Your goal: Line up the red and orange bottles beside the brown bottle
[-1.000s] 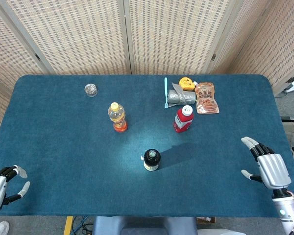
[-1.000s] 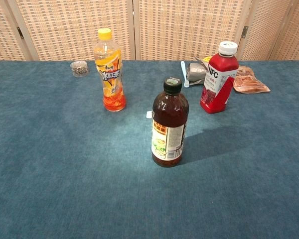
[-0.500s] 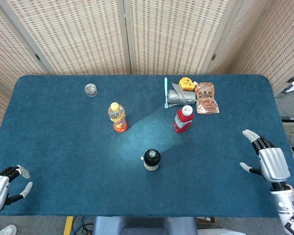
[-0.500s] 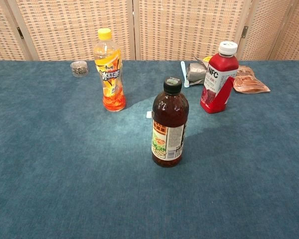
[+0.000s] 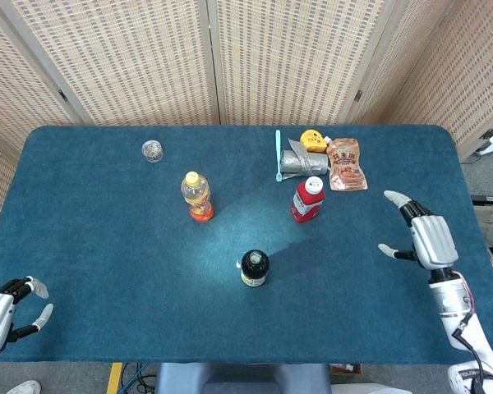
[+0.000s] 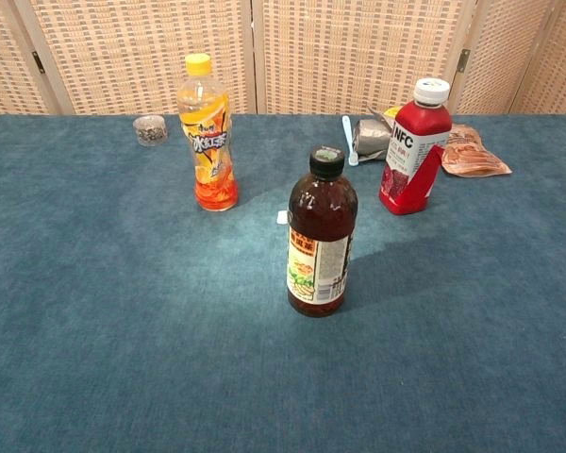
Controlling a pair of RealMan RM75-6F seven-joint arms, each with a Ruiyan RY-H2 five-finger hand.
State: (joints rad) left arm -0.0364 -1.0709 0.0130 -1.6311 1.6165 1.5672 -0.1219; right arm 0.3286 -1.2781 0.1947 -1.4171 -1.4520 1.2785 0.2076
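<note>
Blue table (image 5: 107, 238). Right hand (image 5: 427, 238) over the right side, fingers spread, empty. Left hand (image 5: 4, 312) at near-left corner, fingers apart, empty. Brown bottle (image 6: 321, 236) upright, near centre. Red bottle (image 6: 413, 146) upright, far right of it. Orange bottle (image 6: 208, 132) upright, far left. All well apart.

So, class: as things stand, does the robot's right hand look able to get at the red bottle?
Probably yes. The right hand is open and holds nothing, and only bare table lies between it and the upright red bottle. The pouch and other clutter lie behind the bottle, off that path.
</note>
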